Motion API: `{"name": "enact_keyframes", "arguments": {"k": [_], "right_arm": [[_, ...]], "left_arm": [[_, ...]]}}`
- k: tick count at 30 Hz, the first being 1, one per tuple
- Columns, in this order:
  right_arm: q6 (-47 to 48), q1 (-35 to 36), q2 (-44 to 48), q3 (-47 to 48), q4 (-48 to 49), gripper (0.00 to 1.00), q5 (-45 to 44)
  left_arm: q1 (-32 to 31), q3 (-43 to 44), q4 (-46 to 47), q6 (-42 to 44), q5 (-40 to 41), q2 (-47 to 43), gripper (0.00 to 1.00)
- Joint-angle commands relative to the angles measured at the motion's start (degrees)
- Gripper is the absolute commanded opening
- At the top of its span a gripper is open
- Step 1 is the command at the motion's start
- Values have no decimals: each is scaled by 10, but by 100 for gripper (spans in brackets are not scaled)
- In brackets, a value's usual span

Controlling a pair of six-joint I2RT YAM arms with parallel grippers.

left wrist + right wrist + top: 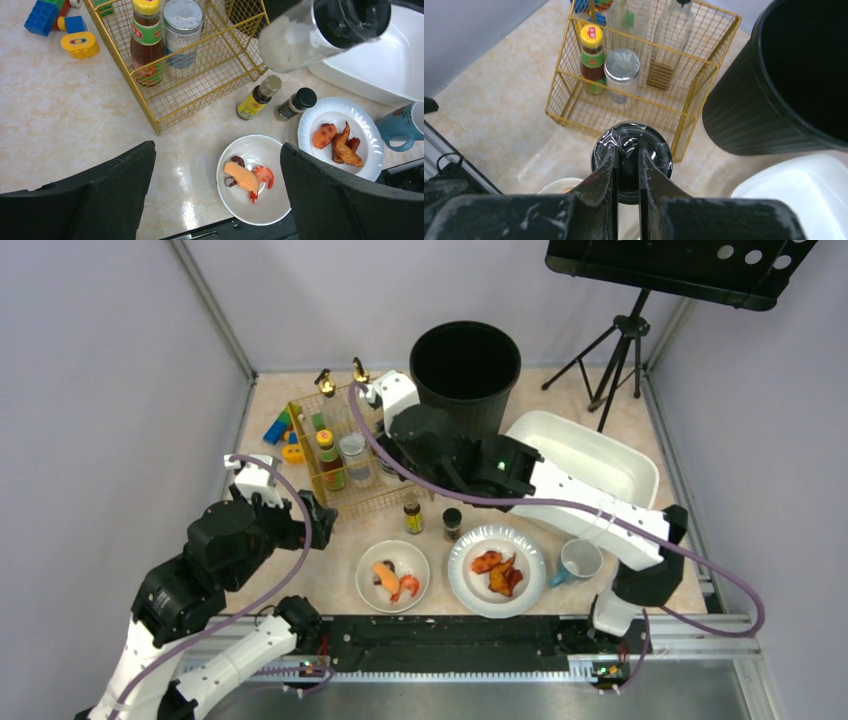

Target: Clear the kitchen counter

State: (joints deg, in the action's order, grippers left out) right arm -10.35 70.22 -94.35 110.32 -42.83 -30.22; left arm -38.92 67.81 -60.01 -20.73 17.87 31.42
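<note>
Right gripper (628,167) clamped on the jar (295,42) lid; left gripper (217,150) wide, empty.
Your pinch is thin: the tilted jar could slip or clip the rack (574,107), spilling onto the counter (330,585) below, where plates (393,575) and bottles (412,517) wait.
</note>
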Motion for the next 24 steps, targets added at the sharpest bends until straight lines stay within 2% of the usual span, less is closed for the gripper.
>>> {"name": "enact_keyframes", "arguments": {"k": [1,9,24], "right_arm": [[40,-23,-52,94,-5,0,-4],[50,-82,-132,196,-4,0,38],[59,-138,-186,197,69,0,95]], "left_arm": [[0,1,29,2,1,-2,99],[1,0,27,3,1,-4,99],[1,-2,25,7,4,0,99]]}}
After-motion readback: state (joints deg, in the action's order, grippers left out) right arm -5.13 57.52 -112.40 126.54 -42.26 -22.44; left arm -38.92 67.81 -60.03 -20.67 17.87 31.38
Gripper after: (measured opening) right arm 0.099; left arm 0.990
